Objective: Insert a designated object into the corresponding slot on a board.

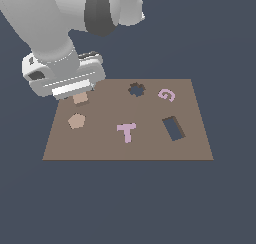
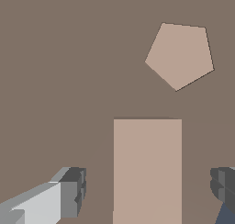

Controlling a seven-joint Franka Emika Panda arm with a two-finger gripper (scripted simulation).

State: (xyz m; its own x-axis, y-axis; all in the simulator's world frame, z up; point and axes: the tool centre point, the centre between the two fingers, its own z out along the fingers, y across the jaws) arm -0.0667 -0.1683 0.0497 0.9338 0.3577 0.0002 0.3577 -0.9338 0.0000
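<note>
1. At the board's [image 1: 100,145] far corner on the exterior view's left, the rectangular block [image 2: 147,170] lies flat, directly under the jaws; the hand hides most of it in that view.
2. Jaws apart: the wrist view shows one finger [image 2: 69,193] on each side of the block, with clear brown board between pad and block on both sides. Gripper [image 2: 147,191] is straddling it, nothing clamped yet.
3. Handling, my read: thin, rigid, light slab with flat parallel sides. No give and nothing fragile. Smooth faces could slip if you pinch off-centre.
4. Grip point: take the two long edges at mid-length, pads square to them. Go low; there's little height to catch.
5. Pentagon piece [image 2: 180,55] sits near the block's end but apart from it, outside the jaws' closing line.
6. Rectangular slot [image 1: 173,128] is across the board toward the exterior view's right, slightly tilted. Expect a wrist yaw before lowering.
</note>
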